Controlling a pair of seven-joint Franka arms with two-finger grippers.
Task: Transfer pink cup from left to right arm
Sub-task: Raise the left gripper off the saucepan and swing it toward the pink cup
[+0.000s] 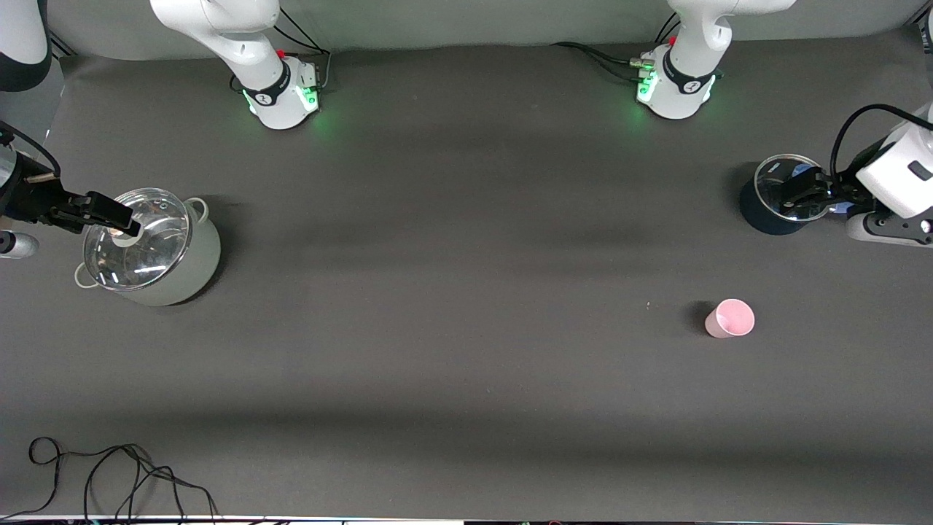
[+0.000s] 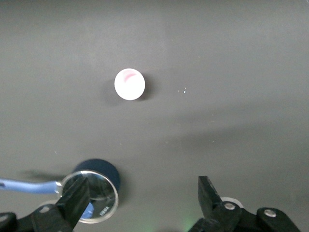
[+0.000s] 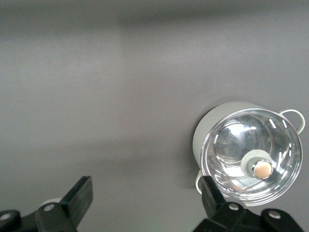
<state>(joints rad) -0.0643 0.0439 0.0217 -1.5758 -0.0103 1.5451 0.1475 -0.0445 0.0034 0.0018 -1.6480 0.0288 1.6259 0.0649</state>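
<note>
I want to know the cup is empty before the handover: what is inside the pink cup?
The pink cup stands upright and open on the table. Looking into it, only its own pale inside shows; nothing lies in it. The part under its base is covered.

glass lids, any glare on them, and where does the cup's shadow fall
Front view: the pale pot's lid shows white streaks; the pink cup casts a soft shadow toward the right arm's end. Right wrist view: the same lid mirrors bright arcs. Left wrist view: the dark pot's lid glints faintly.
</note>
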